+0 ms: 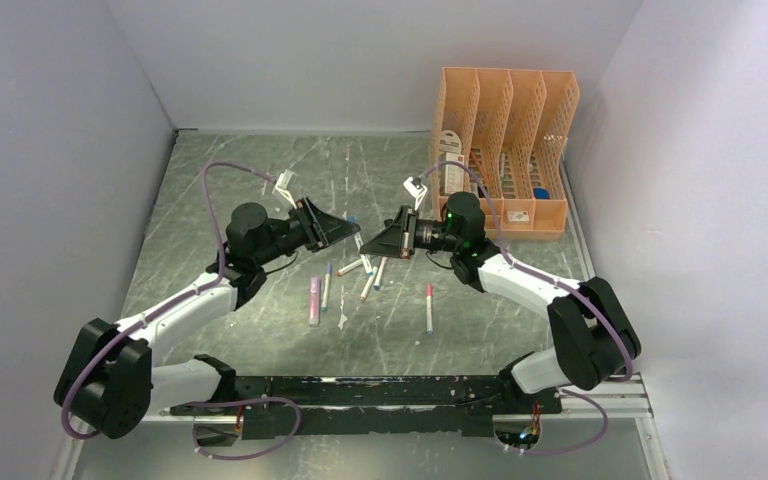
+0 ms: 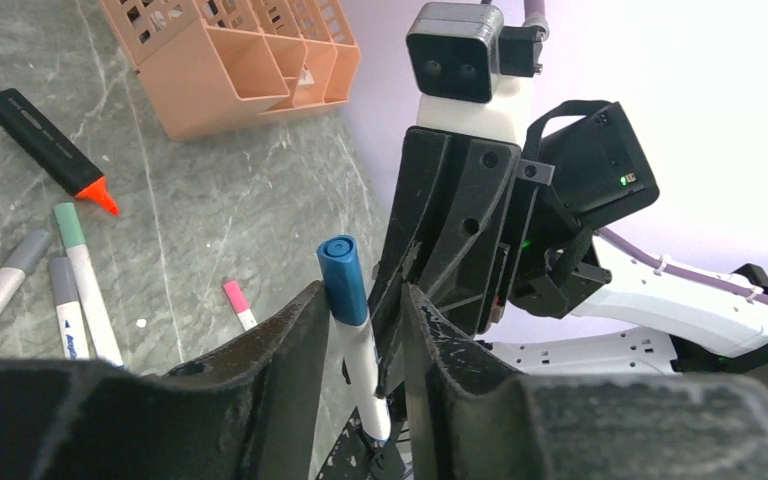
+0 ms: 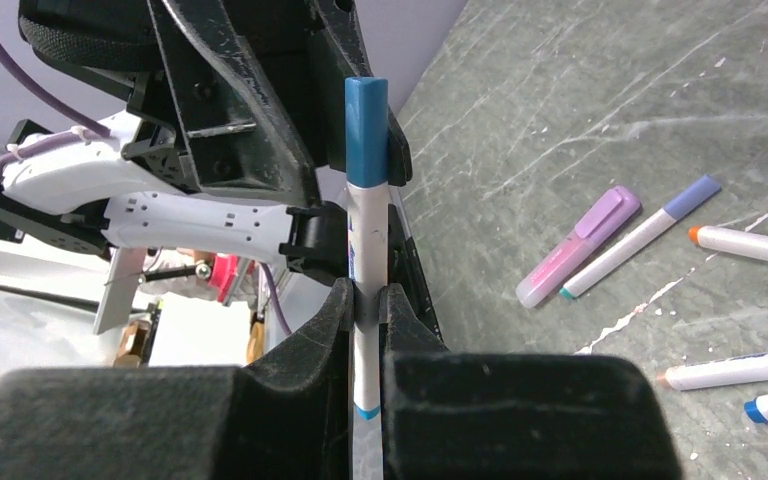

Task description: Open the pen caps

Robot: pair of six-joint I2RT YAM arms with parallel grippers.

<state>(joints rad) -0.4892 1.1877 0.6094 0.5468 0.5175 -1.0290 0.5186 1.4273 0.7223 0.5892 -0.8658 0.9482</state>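
**A:** Why was the slim white plastic pen (image 3: 365, 230) up in the air and not down on the grey marbled table (image 1: 260, 180)?

**B:** By my reading, so each arm could take one end. The right gripper (image 3: 365, 300) had its jaws clamped together on the white barrel, low down. That left the short blue plastic cap (image 3: 366, 130) sticking out free, pointing towards the left gripper (image 2: 365, 310). A straight pull apart needs that kind of hold.

**A:** And the left claw, how wide did it stand?

**B:** Partly apart, set either side of the pen about where cap meets barrel. One black finger (image 2: 280, 350) lay against the pen. On the other side its own camera showed a thin gap, so it did not look clamped. The cap's top rose clear above both fingers.

**A:** The other pens?

**B:** They lay loose on the table below and between the grippers, well apart from the orange slotted plastic organiser (image 1: 505, 150). Among them were a pink-purple highlighter (image 3: 578, 247) and a thick black marker with an orange end (image 2: 48, 150). Neither claw touched them.
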